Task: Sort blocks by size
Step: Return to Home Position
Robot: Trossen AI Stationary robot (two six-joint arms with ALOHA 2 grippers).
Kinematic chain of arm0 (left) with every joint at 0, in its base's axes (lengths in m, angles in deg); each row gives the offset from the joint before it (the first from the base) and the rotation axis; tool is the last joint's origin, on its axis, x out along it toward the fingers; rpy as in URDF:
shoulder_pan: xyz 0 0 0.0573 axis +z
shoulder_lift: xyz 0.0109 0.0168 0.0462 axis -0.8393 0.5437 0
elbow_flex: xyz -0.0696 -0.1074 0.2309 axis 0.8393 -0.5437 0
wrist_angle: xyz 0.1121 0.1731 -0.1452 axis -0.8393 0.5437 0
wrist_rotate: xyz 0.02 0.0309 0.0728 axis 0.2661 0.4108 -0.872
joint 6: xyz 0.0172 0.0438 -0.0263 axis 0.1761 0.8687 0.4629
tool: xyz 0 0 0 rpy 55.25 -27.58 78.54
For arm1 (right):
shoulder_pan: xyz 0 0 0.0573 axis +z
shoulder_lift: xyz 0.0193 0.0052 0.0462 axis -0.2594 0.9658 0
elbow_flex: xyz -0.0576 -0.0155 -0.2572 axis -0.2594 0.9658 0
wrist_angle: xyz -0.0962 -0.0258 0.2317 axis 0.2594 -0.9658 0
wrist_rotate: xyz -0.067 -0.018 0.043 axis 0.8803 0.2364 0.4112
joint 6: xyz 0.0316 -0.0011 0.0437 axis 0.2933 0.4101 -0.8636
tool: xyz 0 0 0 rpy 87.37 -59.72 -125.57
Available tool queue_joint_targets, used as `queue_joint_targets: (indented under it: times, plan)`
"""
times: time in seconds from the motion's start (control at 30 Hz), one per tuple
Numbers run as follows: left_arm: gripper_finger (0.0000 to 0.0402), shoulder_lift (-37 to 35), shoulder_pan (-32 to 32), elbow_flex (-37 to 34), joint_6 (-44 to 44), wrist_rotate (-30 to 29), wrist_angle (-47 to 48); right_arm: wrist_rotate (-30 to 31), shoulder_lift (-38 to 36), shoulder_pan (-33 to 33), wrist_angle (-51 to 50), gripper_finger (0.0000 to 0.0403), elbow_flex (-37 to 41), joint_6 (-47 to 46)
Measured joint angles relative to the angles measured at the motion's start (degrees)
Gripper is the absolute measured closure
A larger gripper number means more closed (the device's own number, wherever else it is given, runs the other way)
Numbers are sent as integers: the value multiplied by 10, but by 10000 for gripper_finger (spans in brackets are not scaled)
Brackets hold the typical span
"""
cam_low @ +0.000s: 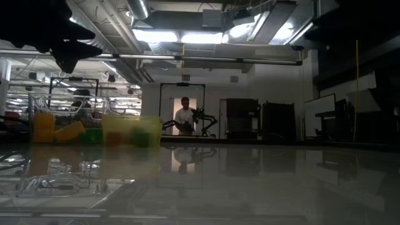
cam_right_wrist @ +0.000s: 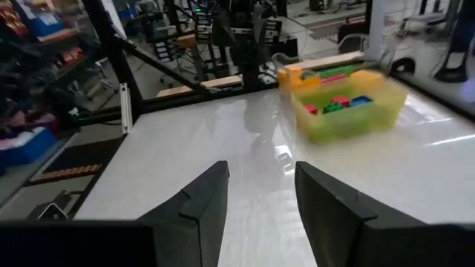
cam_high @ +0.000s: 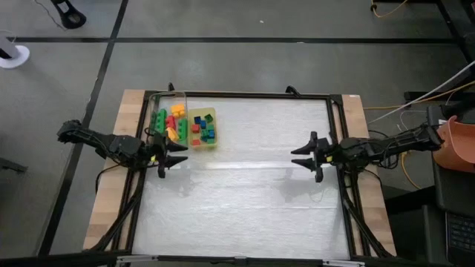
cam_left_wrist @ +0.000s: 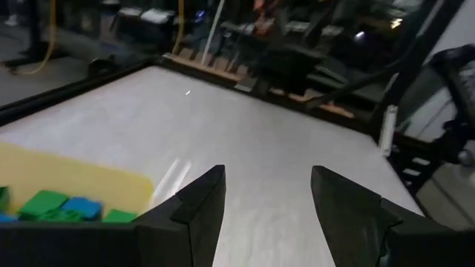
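Small red, blue and green blocks [cam_high: 203, 130] lie in the flat yellow tray [cam_high: 211, 113] at the table's far left. Beside it, longer green, orange and red bricks [cam_high: 168, 122] lie in the clear container [cam_high: 178, 94]. My left gripper [cam_high: 183, 155] hovers just near of the tray, open and empty, pointing toward the table's right. In the left wrist view the gap between its fingers [cam_left_wrist: 267, 185] shows only bare table, with the tray [cam_left_wrist: 74, 178] off to one side. My right gripper [cam_high: 295, 157] stands open and empty at the table's right, pointing left; its wrist view [cam_right_wrist: 261, 178] shows the tray [cam_right_wrist: 371, 111] far ahead.
The white table top [cam_high: 252, 193] lies bare between the two grippers and toward the near edge. A black frame [cam_high: 334, 119] borders it. A person [cam_low: 184, 117] stands in the room far behind the table.
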Motion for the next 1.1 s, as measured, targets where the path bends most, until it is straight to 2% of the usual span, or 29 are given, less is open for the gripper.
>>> queue_joint_targets:
  times: [0.27, 0.5, 0.8, 1.1]
  plan:
    - [215, -61, -9, -79, 70, 66, -99, -56, 1, -18, 148, 246, 119, -30]
    - [215, -105, -9, -108, 90, 104, -98, -82, -1, -18, 266, 246, 198, -32]
    - [215, -119, -9, -108, 150, 108, -94, -86, -2, -18, 254, 246, 206, -46]
    - [215, -119, -9, -108, 184, 108, -93, -96, -77, -18, 202, 246, 206, -26]
